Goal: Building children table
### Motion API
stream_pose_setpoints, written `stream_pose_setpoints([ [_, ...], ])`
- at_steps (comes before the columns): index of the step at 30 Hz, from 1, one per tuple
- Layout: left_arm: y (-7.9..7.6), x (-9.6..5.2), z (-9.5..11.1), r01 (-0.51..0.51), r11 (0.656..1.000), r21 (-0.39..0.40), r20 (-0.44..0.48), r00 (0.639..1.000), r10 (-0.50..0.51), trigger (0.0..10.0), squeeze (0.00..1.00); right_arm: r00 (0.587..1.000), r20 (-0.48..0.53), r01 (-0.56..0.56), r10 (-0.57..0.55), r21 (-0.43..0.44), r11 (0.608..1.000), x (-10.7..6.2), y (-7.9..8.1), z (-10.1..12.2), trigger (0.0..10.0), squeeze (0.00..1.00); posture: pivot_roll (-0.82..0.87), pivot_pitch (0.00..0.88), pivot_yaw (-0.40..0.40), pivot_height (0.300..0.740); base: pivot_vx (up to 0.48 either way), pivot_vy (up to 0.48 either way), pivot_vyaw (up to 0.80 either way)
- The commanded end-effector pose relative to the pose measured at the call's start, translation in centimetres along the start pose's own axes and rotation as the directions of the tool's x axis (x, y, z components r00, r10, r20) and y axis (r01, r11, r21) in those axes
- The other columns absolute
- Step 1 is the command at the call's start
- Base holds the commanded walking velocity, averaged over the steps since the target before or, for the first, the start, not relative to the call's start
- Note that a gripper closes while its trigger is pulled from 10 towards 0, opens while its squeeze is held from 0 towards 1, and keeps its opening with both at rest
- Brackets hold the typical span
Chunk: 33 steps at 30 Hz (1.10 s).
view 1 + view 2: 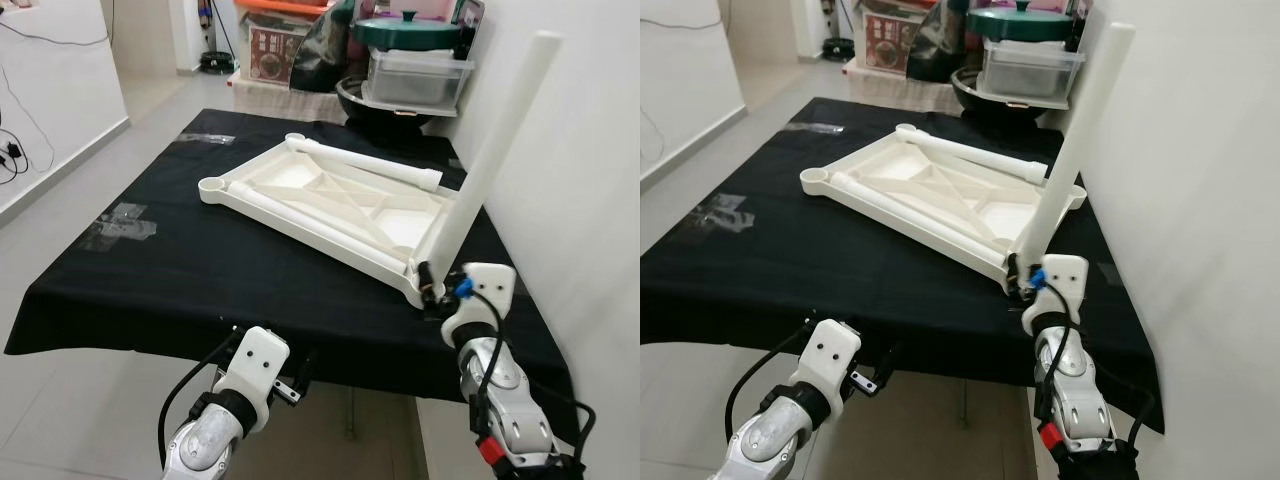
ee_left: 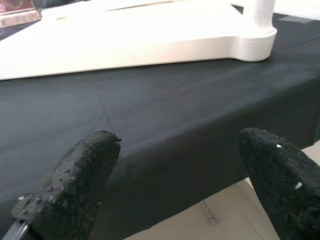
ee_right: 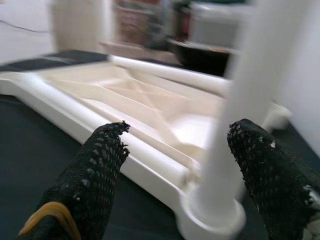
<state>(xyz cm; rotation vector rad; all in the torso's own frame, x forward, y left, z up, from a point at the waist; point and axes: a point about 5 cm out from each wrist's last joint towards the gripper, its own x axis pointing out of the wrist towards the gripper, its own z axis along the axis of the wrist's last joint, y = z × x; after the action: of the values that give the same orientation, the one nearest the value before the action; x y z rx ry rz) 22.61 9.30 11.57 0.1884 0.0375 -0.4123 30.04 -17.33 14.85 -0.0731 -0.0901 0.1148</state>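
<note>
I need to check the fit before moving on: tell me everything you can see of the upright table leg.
The leg is a plain white round tube, plastic by its look. It stands in the near right corner socket of the upturned tabletop, leaning slightly away. Its closed top end is free. The right gripper sits at its base, fingers open either side, not clamped.

the upturned tabletop (image 1: pixel 330 200) lies on the cloth-covered table (image 1: pixel 180 270) with one leg (image 1: pixel 490 150) standing in its near right corner, two more lying in it, and storage boxes (image 1: pixel 415 70) behind.
</note>
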Motion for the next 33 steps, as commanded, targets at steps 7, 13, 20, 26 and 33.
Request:
stream_pose_setpoints([
  [7,-0.1,-0.2,-0.3,0.002,1.000,-0.008,-0.018,1.000,-0.003,10.0,0.00,0.947,0.104,-0.302,0.304,-0.028,0.953,1.6,3.3,3.2,10.0,0.00,0.10,0.010,-0.122,0.740,0.000,0.000,0.00],
  [13,-0.2,-0.3,0.0,0.000,1.000,-0.012,-0.010,1.000,0.000,10.0,0.00,0.923,0.090,-0.371,0.373,-0.040,0.928,5.3,4.2,4.8,10.0,0.00,0.10,0.017,-0.123,0.740,0.000,0.000,0.00],
  [20,-0.7,-0.8,0.9,-0.010,1.000,-0.025,0.009,1.000,0.010,10.0,0.00,0.932,-0.229,-0.316,0.281,-0.133,0.940,10.5,3.8,3.2,10.0,0.00,0.11,0.073,-0.150,0.740,0.000,0.000,0.00],
  [26,-1.4,-1.9,1.7,-0.003,0.999,-0.041,0.014,1.000,0.003,10.0,0.00,0.920,-0.296,-0.332,0.256,-0.240,0.912,11.7,3.9,4.0,10.0,0.00,0.12,0.133,-0.162,0.740,0.000,0.000,0.00],
  [33,-1.9,-2.8,2.0,0.016,0.998,-0.061,0.001,1.000,-0.016,10.0,0.00,0.886,-0.364,-0.399,0.286,-0.288,0.871,12.2,4.5,4.1,10.0,0.00,0.12,0.176,-0.170,0.740,0.000,0.000,0.00],
])
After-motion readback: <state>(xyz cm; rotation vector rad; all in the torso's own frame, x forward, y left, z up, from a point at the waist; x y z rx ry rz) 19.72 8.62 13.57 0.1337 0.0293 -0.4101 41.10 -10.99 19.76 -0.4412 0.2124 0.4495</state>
